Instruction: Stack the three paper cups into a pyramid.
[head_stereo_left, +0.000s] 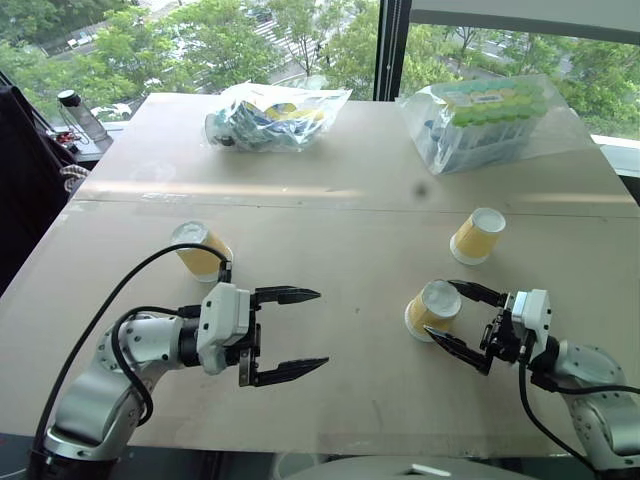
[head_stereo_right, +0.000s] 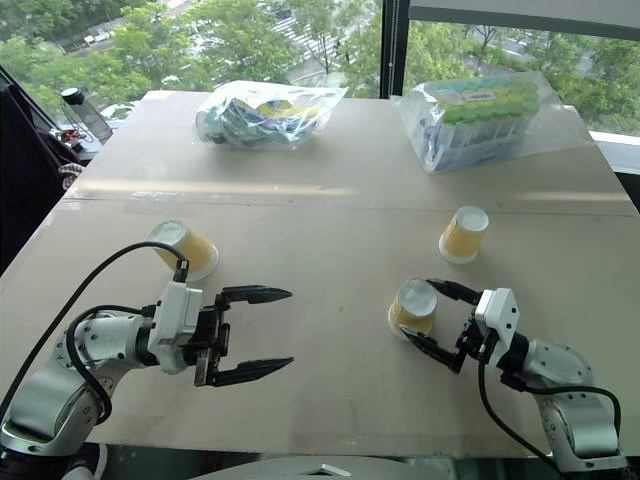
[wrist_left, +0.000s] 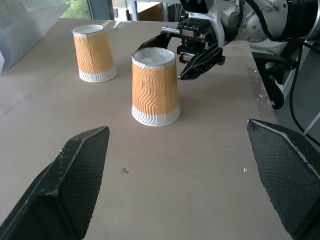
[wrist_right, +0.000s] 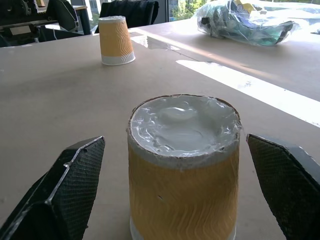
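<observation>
**A:** So where are the cups at? All three are upside down on the table (head_stereo_left: 330, 400), each standing alone, nothing stacked.

**B:** Yep. One cup (head_stereo_left: 203, 250) sits on the robot's left side, just behind the left arm. The middle cup (head_stereo_left: 433, 310) is toward the right, near the front. The far cup (head_stereo_left: 477, 236) is a bit further back and right of that one, close to it but not touching.

**A:** How do they look up close?

**B:** Yellow-orange sides with a wavy embossed pattern, white band at the rim where they meet the table, white base facing up. The base of the middle one looks a little crinkled in the right wrist view.

**A:** Grippers?

**B:** Left gripper (head_stereo_left: 288, 333) has its fingers spread wide, pointing across toward the middle of the table, holding nothing. Right gripper (head_stereo_left: 455, 318) is spread wide too, with one finger on each side of the middle cup. There's a gap on both sides, so not squeezing it.

**A:** Other stuff?

**B:** Two clear plastic bags of packaged goods at the back: one bag (head_stereo_left: 275, 115) back left, the bigger bag (head_stereo_left: 490, 120) back right.
</observation>
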